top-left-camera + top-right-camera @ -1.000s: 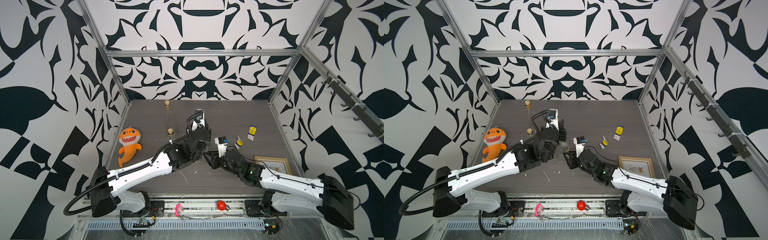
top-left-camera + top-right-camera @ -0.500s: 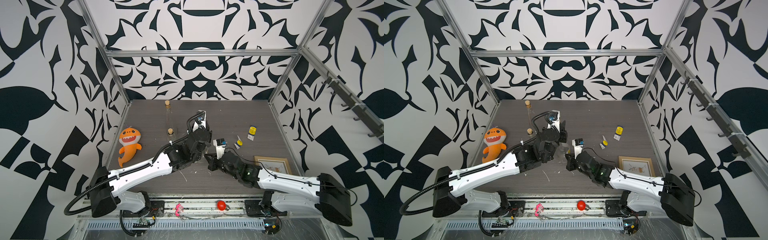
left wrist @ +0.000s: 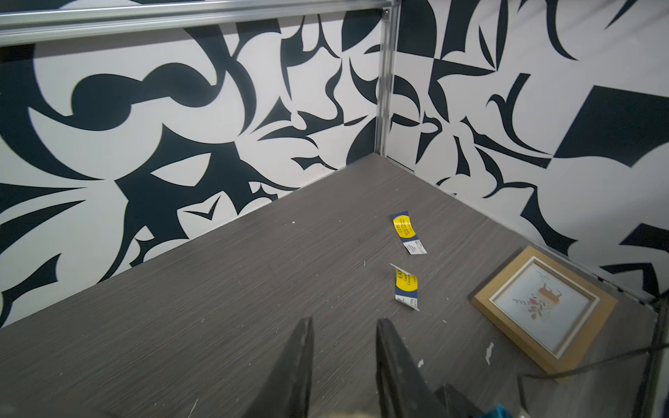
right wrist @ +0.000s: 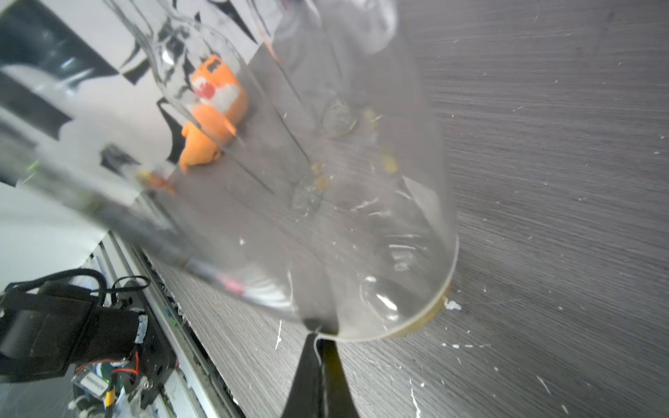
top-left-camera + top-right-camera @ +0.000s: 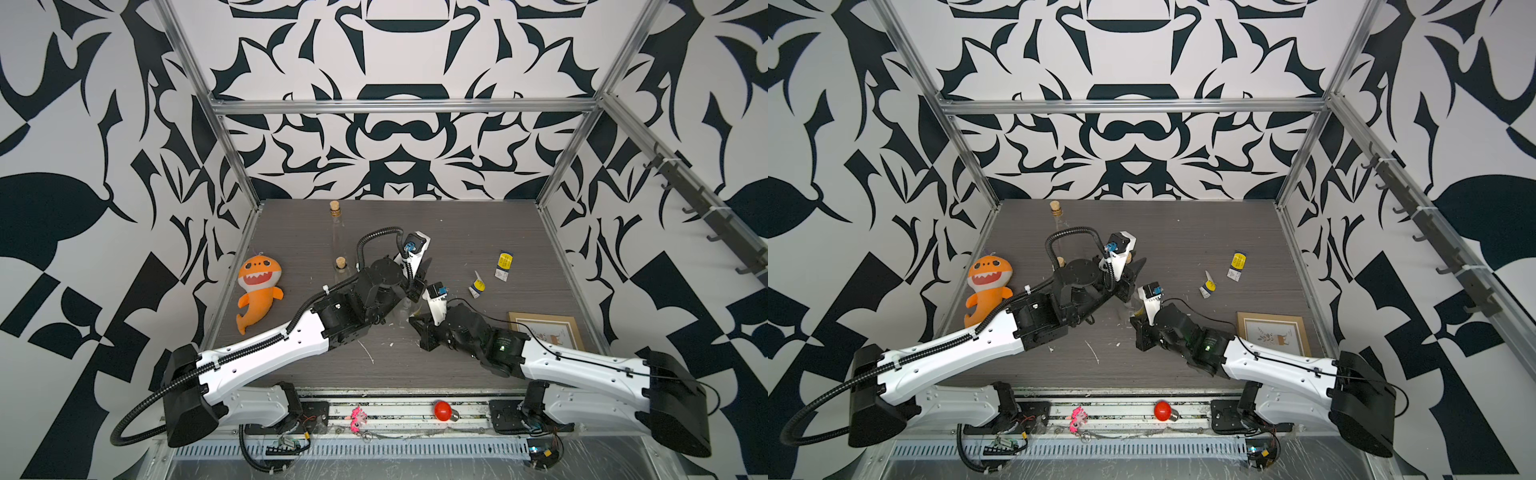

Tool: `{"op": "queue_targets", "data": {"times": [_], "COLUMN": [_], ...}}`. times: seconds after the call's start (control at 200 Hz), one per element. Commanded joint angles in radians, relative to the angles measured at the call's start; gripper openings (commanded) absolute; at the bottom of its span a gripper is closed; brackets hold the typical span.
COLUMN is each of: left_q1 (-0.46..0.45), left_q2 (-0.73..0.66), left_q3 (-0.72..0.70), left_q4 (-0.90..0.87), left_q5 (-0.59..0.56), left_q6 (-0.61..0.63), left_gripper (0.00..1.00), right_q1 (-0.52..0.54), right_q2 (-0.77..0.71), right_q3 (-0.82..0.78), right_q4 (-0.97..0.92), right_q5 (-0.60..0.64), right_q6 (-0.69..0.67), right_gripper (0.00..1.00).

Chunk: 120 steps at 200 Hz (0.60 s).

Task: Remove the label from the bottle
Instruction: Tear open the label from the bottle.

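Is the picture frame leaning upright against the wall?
No, the picture frame lies flat and face up on the table, close to the wall but not propped on it.

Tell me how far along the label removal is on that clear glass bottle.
Done: a blue-and-yellow paper label and a curled second label lie on the grey table; the clear glass bottle looks nearly bare. In hand: left end effector grips its top, right end effector pinches a thin white sliver at its base. Left: pulling that sliver free.
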<state>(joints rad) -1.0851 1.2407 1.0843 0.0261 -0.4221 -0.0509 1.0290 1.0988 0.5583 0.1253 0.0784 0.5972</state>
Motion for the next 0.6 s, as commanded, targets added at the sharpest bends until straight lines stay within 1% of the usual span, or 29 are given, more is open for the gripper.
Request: {"op": "queue_targets", "data": {"times": [0.0,0.36,0.595], "left_q1": [0.021,0.097,0.121], "left_q2": [-0.022,-0.028,-0.030], "left_q3": [0.058,0.071,0.069], "left_q4": [-0.009,-0.081,-0.098], "left_q5": [0.098,0.168,0.172], "left_q6": [0.028,0.036,0.041], "left_gripper": [0.00,0.00,0.00], "right_q1": [-0.013,-0.021,-0.025], "right_q2": [-0.024,-0.056,-0.095], "right_q3": [0.021,-0.016,-0.033], "right_q4": [-0.004,-0.034,-0.051], "right_q5": [-0.017,-0.051,-0.063], "right_q6": [-0.043,-0.046,-0.056], "right_gripper": [0.00,0.00,0.00]}}
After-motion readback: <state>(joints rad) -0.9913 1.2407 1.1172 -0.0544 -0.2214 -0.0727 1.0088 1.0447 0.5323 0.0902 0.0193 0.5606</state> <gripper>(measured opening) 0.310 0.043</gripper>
